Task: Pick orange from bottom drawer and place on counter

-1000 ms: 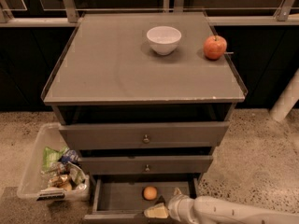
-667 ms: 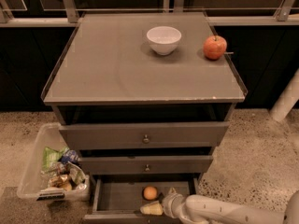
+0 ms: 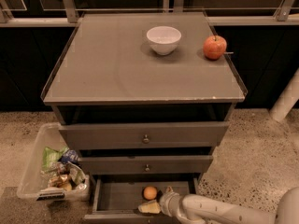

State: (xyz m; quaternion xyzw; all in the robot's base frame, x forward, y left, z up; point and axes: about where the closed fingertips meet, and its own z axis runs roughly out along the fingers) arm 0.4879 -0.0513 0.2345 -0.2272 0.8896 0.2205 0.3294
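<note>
While the bottom drawer (image 3: 117, 197) stands pulled out at the foot of the grey cabinet, the orange (image 3: 150, 192) lies on its flat floor, near the middle. The gripper (image 3: 158, 199) is low inside this drawer, coming in from the right on a pale arm. Its two fingers are spread apart and grasp nothing: a pale wedge (image 3: 149, 207) lies just in front of the orange, and both fingers are at the right of the fruit. I cannot tell if any finger touches the orange.

Above, two drawers with small round knobs, the upper drawer (image 3: 187, 134) and the middle drawer (image 3: 112, 164), are partly pulled out. On the counter (image 3: 107, 69) a white bowl (image 3: 163, 39) stands near the back, and a red-orange apple (image 3: 215, 47) sits near the right back corner, well apart from the bowl. A clear plastic bin (image 3: 32, 171) with packets stands on the floor, left of the cabinet.
</note>
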